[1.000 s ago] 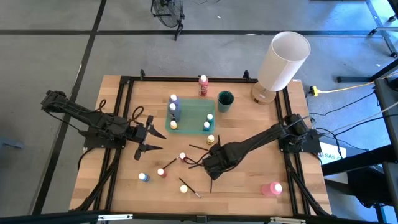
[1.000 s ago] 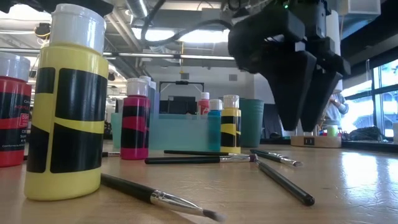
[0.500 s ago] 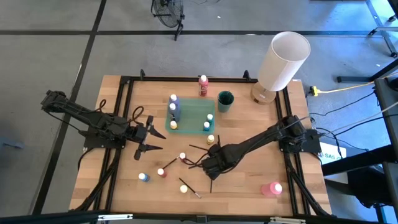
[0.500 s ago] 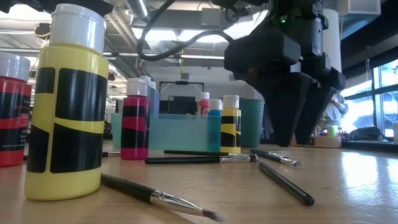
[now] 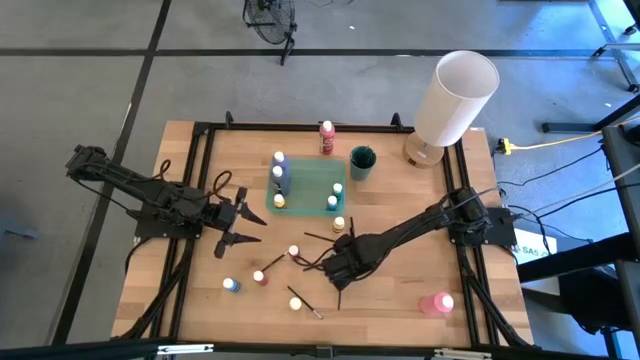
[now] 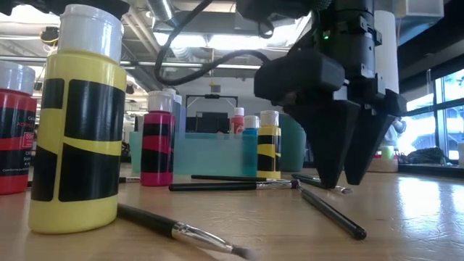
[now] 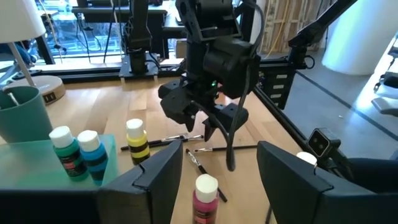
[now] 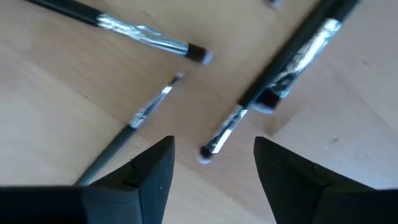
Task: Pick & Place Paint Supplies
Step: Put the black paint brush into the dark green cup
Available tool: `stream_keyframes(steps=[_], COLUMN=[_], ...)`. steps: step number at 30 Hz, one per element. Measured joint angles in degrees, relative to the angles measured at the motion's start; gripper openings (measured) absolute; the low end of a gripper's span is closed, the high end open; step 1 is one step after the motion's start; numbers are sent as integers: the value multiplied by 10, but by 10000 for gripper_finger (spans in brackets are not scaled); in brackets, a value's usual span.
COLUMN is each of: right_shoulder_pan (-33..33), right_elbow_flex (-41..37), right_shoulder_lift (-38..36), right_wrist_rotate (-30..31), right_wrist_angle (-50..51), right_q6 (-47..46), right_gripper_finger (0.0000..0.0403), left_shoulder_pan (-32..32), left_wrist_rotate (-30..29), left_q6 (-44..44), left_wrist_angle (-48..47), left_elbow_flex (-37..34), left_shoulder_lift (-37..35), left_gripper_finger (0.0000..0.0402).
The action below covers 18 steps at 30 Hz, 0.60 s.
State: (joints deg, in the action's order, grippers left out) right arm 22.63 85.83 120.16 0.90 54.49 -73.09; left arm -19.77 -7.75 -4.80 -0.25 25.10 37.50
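Right gripper (image 6: 346,181) lowered over last second, jaws wide, tips now nearly on table astride brush (image 8: 273,93) (grasp looks imminent). Left gripper (image 5: 238,222) idle, jaws apart, empty. Beyond: teal tray (image 5: 305,195), some bottles already inside.

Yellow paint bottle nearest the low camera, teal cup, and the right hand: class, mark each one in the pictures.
Yellow paint bottle (image 6: 74,138), low view, on its black-and-yellow label.
Teal cup (image 5: 362,162), high view, on its rim.
Right hand (image 6: 349,174), low view, midway between its open fingertips above the brushes.
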Motion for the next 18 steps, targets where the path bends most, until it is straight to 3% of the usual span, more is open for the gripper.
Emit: stream_keyframes(steps=[18], right_shoulder_pan=[0], right_elbow_flex=[2], right_shoulder_lift=[19], right_wrist_rotate=[-26], right_wrist_angle=[-12], right_q6=[2], right_gripper_finger=[222], left_shoulder_pan=[0], left_wrist_rotate=[19], left_q6=[-4], left_wrist_angle=[-4], left_elbow_flex=[0], left_shoulder_lift=[0], left_gripper_finger=[198])
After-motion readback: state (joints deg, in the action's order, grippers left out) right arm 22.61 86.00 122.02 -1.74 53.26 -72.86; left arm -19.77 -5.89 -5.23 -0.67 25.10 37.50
